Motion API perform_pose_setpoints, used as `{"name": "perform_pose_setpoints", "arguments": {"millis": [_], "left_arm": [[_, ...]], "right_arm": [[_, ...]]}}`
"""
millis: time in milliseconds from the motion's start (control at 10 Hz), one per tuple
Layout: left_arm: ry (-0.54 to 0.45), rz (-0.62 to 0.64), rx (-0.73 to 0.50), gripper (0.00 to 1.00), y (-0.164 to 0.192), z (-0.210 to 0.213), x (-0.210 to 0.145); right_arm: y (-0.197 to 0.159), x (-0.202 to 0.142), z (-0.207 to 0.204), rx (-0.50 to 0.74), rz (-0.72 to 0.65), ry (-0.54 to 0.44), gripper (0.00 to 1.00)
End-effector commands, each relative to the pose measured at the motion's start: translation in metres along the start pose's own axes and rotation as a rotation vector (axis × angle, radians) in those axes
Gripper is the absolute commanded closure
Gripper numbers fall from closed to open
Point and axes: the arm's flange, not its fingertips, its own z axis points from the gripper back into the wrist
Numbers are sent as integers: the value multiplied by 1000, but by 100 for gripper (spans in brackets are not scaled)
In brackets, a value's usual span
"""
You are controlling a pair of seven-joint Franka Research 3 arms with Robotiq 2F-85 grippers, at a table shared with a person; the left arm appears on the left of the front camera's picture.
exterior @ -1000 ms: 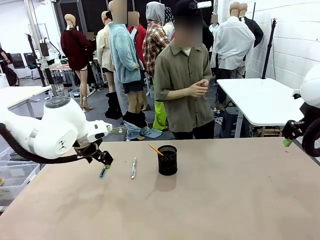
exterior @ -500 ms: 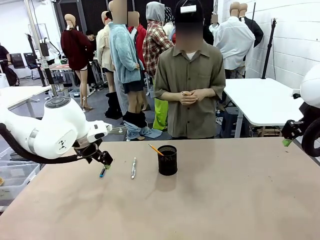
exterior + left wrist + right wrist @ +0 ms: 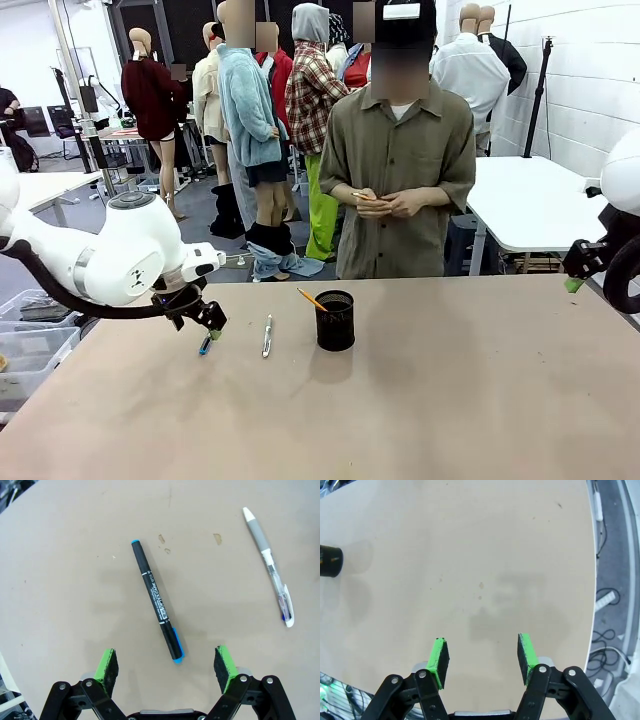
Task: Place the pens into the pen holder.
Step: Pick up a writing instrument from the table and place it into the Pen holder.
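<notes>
Three pens are in sight. At the left, the left gripper [image 3: 167, 661] hovers low over the table [image 3: 450, 400], jaws spread wide and empty, above one black marker [image 3: 156, 607] with blue ends that lies flat. Just to its right lies one silver-white pen [image 3: 267, 336], apart from the marker. Next stands one pen holder [image 3: 335, 322] with one orange-yellow pencil [image 3: 311, 299] leaning in it. At the far right edge, the right gripper [image 3: 482, 660] hangs partly open, gripping nothing.

Black mesh pen holder [image 3: 335, 322] upright, orange pencil [image 3: 311, 299] leaning inside; silver-white pen [image 3: 269, 568] and black blue-capped marker [image 3: 156, 607] lying flat to its left.
</notes>
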Motion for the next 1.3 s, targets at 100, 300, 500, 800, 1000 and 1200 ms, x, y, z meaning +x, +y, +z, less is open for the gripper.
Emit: {"name": "perform_pose_setpoints", "arguments": {"millis": [100,300,500,800,1000,1200], "left_arm": [[35,69,-11,0,5,-14,20],[66,84,-17,0,9,-22,22],[95,81,-7,30,13,-28,21],[109,88,-8,88,16,-37,22],[118,78,3,100,13,-38,21],[131,52,7,100,10,-38,21]], "right_arm": [[3,-2,-4,-26,-15,-5,31],[3,-2,-4,-26,-15,-5,31],[3,-2,-4,-26,-15,-5,31],[3,-2,-4,-26,-15,-5,31],[3,-2,-4,-26,-15,-5,31],[3,-2,-4,-26,-15,-5,31]]}}
